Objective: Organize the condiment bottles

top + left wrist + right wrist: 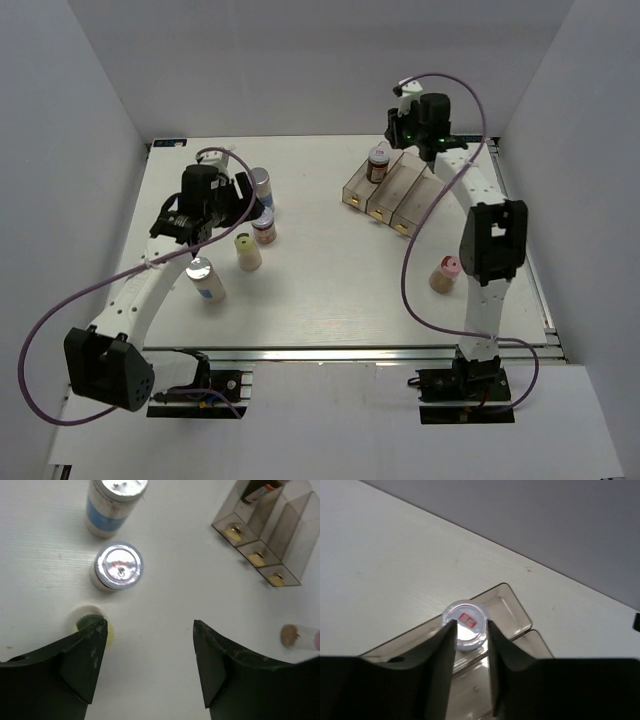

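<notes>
Seen from above, the light is bright and even across the white desk, diffused by the pale walls. The pale yellow bottle and its neighbours cast only short, soft shadows, and a hard white strip of glare runs along the near edge. In the left wrist view the silver lid flares with a mirror-like highlight, while the left fingers loom dark and soft-edged. In the right wrist view the red-marked lid is blown out nearly white, and the right fingers are black and out of focus.
</notes>
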Action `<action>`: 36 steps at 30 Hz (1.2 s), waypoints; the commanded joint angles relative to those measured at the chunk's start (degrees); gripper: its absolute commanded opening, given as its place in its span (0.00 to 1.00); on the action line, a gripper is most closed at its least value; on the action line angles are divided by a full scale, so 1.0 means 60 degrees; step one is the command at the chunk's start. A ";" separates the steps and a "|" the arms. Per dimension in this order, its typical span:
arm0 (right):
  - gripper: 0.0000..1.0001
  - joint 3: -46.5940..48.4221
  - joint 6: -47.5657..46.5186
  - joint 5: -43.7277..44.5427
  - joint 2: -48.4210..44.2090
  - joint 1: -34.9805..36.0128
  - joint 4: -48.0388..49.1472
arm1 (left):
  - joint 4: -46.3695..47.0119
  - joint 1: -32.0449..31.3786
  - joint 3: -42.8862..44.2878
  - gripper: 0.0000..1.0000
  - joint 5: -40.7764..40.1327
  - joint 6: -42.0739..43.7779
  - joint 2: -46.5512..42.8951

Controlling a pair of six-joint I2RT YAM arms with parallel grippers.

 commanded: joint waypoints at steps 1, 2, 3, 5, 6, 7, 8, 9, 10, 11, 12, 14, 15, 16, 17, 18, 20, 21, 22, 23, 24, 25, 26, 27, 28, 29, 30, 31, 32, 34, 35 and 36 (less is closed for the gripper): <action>0.31 -0.1109 -0.0268 -0.2423 -0.2367 -0.0381 0.0077 | -0.0067 -0.0161 0.0733 0.77 -0.1380 0.0739 0.0586; 0.14 -0.1552 -0.0328 -0.3357 -0.2738 -0.0411 0.0150 | -0.0125 -0.0190 0.0865 0.73 -0.1512 0.0885 0.0808; 0.12 -0.2021 -0.0416 -0.3744 -0.3133 -0.0412 0.0209 | -0.0257 -0.0249 0.1127 0.66 -0.1760 0.1119 0.1042; 0.40 -0.3223 -0.0548 -0.4825 -0.4101 -0.0412 0.0239 | -0.0418 -0.0395 0.1392 0.66 -0.1966 0.1325 0.1745; 0.56 -0.3560 -0.0549 -0.5136 -0.4365 -0.0397 0.0195 | -0.0564 -0.0483 0.1625 0.71 -0.2098 0.1500 0.1979; 0.65 -0.4129 -0.0534 -0.5342 -0.4831 -0.0397 0.0093 | -0.0638 -0.0542 0.1744 0.76 -0.2186 0.1575 0.2402; 0.76 -0.4410 -0.0462 -0.5591 -0.5053 -0.0397 0.0078 | -0.0711 -0.0600 0.1846 0.79 -0.2274 0.1648 0.2595; 0.79 -0.4645 -0.0359 -0.5608 -0.5447 -0.0397 0.0049 | -0.0842 -0.0702 0.2021 0.84 -0.2318 0.1779 0.2771; 0.80 -0.4879 -0.0329 -0.5608 -0.5625 -0.0397 0.0034 | -0.0916 -0.0732 0.2081 0.86 -0.2319 0.1809 0.2932; 0.80 -0.5288 -0.0300 -0.5536 -0.5787 -0.0397 0.0034 | -0.0961 -0.0747 0.2140 0.87 -0.2304 0.1810 0.3209; 0.80 -0.5480 -0.0329 -0.5462 -0.5962 -0.0397 0.0005 | -0.1077 -0.0747 0.2169 0.88 -0.2304 0.1824 0.3328; 0.80 -0.6006 -0.0344 -0.5374 -0.6344 -0.0397 0.0019 | -0.1122 -0.0762 0.2184 0.90 -0.2217 0.1912 0.3635; 0.81 -0.6169 -0.0344 -0.5359 -0.6548 -0.0397 -0.0039 | -0.1050 -0.0777 0.2141 0.90 -0.2187 0.1956 0.3710; 0.81 -0.6301 -0.0329 -0.5345 -0.6637 -0.0397 -0.0069 | -0.1005 -0.0777 0.2068 0.91 -0.2115 0.1985 0.3783; 0.81 -0.6549 -0.0300 -0.5330 -0.6725 -0.0397 -0.0069 | -0.0831 -0.0777 0.2038 0.91 -0.2041 0.2072 0.3943; 0.81 -0.6668 -0.0271 -0.5330 -0.6871 -0.0397 -0.0098 | -0.0786 -0.0777 0.2009 0.91 -0.1983 0.2117 0.4032; 0.81 -0.6916 -0.0168 -0.5301 -0.7018 -0.0397 -0.0084 | -0.0566 -0.0777 0.1994 0.92 -0.1924 0.2176 0.4309; 0.81 -0.6961 -0.0110 -0.5271 -0.7033 -0.0382 -0.0084 | -0.0522 -0.0777 0.2023 0.92 -0.1909 0.2219 0.4398; 0.81 -0.6991 -0.0037 -0.5242 -0.7062 -0.0397 -0.0127 | -0.0464 -0.0777 0.2052 0.92 -0.1880 0.2234 0.4486; 0.81 -0.7006 -0.0007 -0.5227 -0.7077 -0.0397 -0.0171 | -0.0347 -0.0777 0.2096 0.92 -0.1850 0.2292 0.4545; 0.81 -0.7049 0.0022 -0.5227 -0.7106 -0.0397 -0.0258 | -0.0317 -0.0777 0.2140 0.92 -0.1836 0.2322 0.4676; 0.81 -0.7079 0.0080 -0.5242 -0.7136 -0.0397 -0.0259 | -0.0302 -0.0777 0.2169 0.92 -0.1807 0.2351 0.4750; 0.81 -0.7108 0.0110 -0.5242 -0.7165 -0.0397 -0.0259 | -0.0287 -0.0777 0.2257 0.92 -0.1748 0.2395 0.4808; 0.81 -0.7181 0.0139 -0.5242 -0.7223 -0.0397 -0.0259 | -0.0302 -0.0777 0.2301 0.92 -0.1733 0.2425 0.4867; 0.81 -0.7196 0.0154 -0.5242 -0.7238 -0.0397 -0.0259 | -0.0302 -0.0777 0.2330 0.92 -0.1704 0.2439 0.4984; 0.81 -0.7240 0.0198 -0.5256 -0.7253 -0.0397 -0.0259 | -0.0302 -0.0777 0.2331 0.92 -0.1660 0.2483 0.5028; 0.81 -0.7255 0.0213 -0.5242 -0.7282 -0.0397 -0.0259 | -0.0287 -0.0777 0.2316 0.92 -0.1660 0.2483 0.5072; 0.81 -0.7298 0.0227 -0.5242 -0.7297 -0.0397 -0.0259 | -0.0258 -0.0777 0.2287 0.92 -0.1660 0.2498 0.5131; 0.81 -0.7328 0.0257 -0.5242 -0.7326 -0.0397 -0.0259 | -0.0214 -0.0777 0.2258 0.91 -0.1645 0.2513 0.5146; 0.81 -0.7401 0.0286 -0.5257 -0.7370 -0.0397 -0.0259 | -0.0199 -0.0777 0.2243 0.90 -0.1703 0.2513 0.5204; 0.81 -0.7430 0.0286 -0.5242 -0.7414 -0.0397 -0.0288 | -0.0156 -0.0777 0.2243 0.88 -0.1733 0.2498 0.5219; 0.81 -0.7445 0.0286 -0.5242 -0.7429 -0.0397 -0.0303 | -0.0155 -0.0777 0.2214 0.86 -0.1776 0.2484 0.5219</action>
